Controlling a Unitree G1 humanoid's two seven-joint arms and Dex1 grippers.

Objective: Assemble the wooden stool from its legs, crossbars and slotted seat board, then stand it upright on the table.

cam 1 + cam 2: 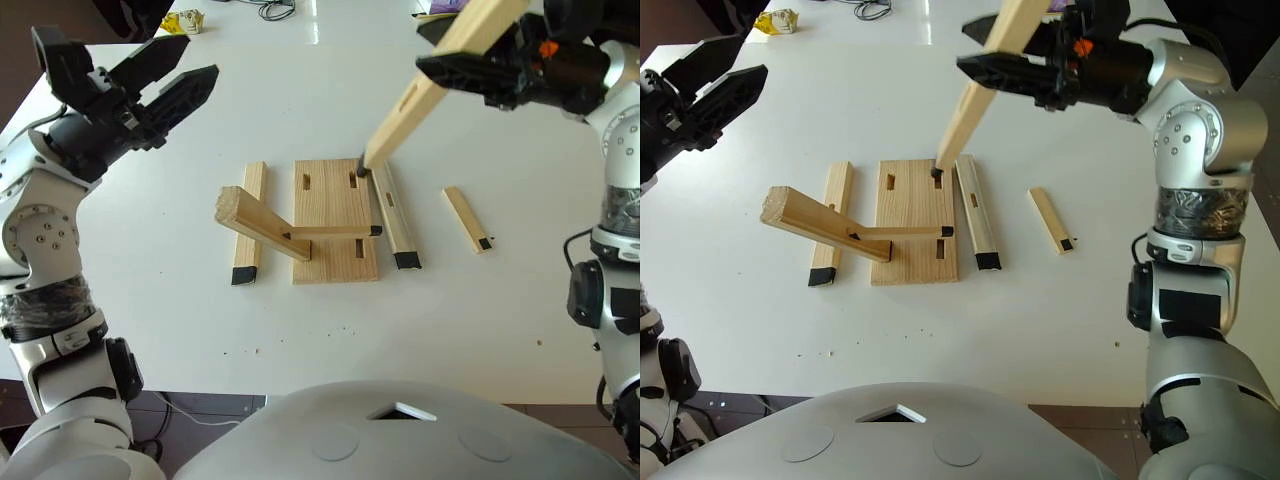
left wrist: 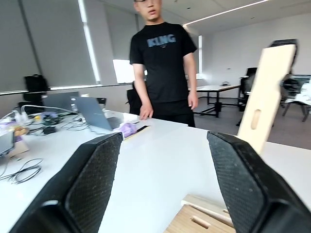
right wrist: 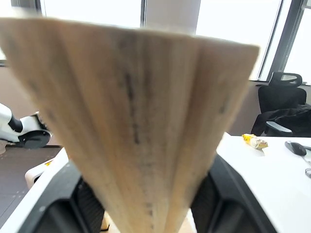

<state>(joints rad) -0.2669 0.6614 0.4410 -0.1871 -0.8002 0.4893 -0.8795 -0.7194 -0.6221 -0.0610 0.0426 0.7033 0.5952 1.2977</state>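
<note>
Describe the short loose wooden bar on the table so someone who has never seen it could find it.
On the white table lies a flat slotted seat board. Past the long leg lying beside its right edge, a short crossbar lies alone. Unlike its neighbours, it touches nothing, is much shorter than the legs, and has one black tip.

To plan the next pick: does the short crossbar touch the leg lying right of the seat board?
Apart. The left eye view shows bare white table between the crossbar and the leg.
</note>
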